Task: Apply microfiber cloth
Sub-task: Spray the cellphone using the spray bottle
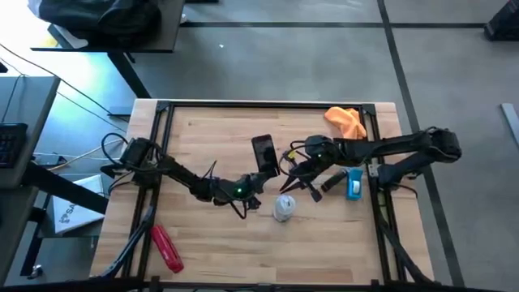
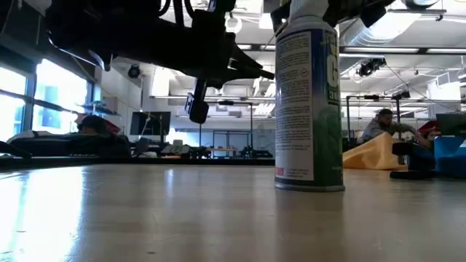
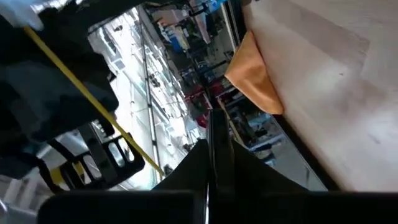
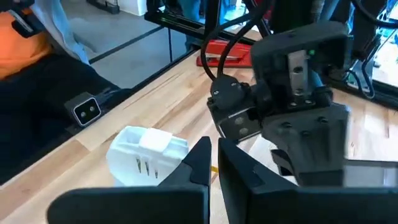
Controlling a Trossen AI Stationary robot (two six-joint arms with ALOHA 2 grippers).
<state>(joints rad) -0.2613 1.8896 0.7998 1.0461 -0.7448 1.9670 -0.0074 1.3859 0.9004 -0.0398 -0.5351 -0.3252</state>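
Note:
The orange-yellow microfiber cloth (image 1: pixel 346 122) lies bunched at the table's far right corner, also in the left wrist view (image 3: pixel 252 74); no gripper touches it. My left gripper (image 1: pixel 258 183) is in mid-table, shut on the near end of the black phone (image 1: pixel 263 152). My right gripper (image 1: pixel 293 172) hovers just right of the phone, above the white spray bottle (image 1: pixel 284 208). In its own view its fingers (image 4: pixel 214 163) are shut with nothing between them. My left gripper pinches the phone's near end (image 3: pixel 211 134) between its two fingers, which close on the phone's flat faces. In the left wrist view the phone shows edge-on as a thin dark strip past the fingertips. Whether the phone's far end rests on the table, I cannot tell.
The spray bottle (image 2: pixel 309 94) stands upright near mid-table. A red tool (image 1: pixel 168 247) lies at the near left. A blue-and-white object (image 1: pixel 354 185) lies under the right arm. A black frame rail (image 1: pixel 268 104) borders the table. A person shows in the room beyond (image 2: pixel 382 124).

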